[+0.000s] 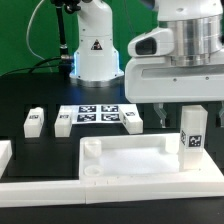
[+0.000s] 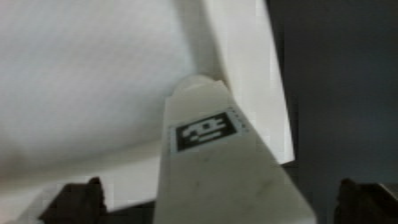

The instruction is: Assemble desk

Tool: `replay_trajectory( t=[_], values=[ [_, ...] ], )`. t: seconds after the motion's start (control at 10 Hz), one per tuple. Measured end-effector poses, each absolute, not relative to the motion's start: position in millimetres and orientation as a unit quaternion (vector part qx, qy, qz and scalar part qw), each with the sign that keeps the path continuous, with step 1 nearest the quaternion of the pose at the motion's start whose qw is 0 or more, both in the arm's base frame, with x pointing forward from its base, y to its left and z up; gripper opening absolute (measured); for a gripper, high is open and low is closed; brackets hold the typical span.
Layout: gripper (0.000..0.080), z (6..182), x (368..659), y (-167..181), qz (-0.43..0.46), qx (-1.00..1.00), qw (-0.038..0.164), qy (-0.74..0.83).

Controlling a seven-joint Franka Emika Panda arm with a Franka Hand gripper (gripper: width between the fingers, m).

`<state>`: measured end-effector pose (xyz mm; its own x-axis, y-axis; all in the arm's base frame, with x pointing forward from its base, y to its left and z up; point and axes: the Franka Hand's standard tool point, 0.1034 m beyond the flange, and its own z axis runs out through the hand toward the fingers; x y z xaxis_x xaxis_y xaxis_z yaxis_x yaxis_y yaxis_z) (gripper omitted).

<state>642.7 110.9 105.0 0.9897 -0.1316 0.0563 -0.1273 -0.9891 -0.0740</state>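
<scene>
The arm is held pointing straight down over the tabletop (image 1: 135, 146), with the gripper (image 1: 190, 113) spread wide and nothing clasped. One leg (image 1: 193, 135) is seen upright at the tabletop's corner, between the fingers (image 2: 80, 203) but clear of both. Other legs (image 1: 63, 124) are laid beyond the tabletop.

legs (image 1: 33, 120) (image 1: 63, 123) (image 1: 131, 120) (image 1: 192, 131) x4, tabletop (image 1: 130, 184) x1, marker board (image 1: 95, 113) x1

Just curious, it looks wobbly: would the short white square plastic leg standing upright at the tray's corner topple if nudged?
Possibly: the short white square plastic leg stands taller than wide, and the open gripper isn't holding it, so a sideways nudge might tip it. It looks rigid, likely light, and its flat sides shouldn't roll.
</scene>
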Motion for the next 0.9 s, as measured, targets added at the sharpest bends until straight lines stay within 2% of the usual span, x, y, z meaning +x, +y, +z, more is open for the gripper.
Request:
replay_trajectory(
  t=[0.2, 0.3, 0.4, 0.5, 0.6, 0.9],
  values=[
    [0.0649, 105.1, 644.4, 111.5, -0.037, -0.998, 0.034, 0.034],
    [0.0551, 105.0, 644.4, 111.5, -0.037, -0.998, 0.034, 0.035],
    [0.0551, 104.9, 644.3, 112.1, -0.036, -0.997, 0.036, 0.063],
    [0.0366, 104.8, 644.2, 112.3, -0.035, -0.994, 0.037, 0.098],
    [0.0288, 104.7, 644.3, 110.7, -0.034, -0.991, 0.037, 0.12],
    [0.0288, 104.6, 644.9, 107.4, -0.023, -0.96, 0.043, 0.276]
  ],
)
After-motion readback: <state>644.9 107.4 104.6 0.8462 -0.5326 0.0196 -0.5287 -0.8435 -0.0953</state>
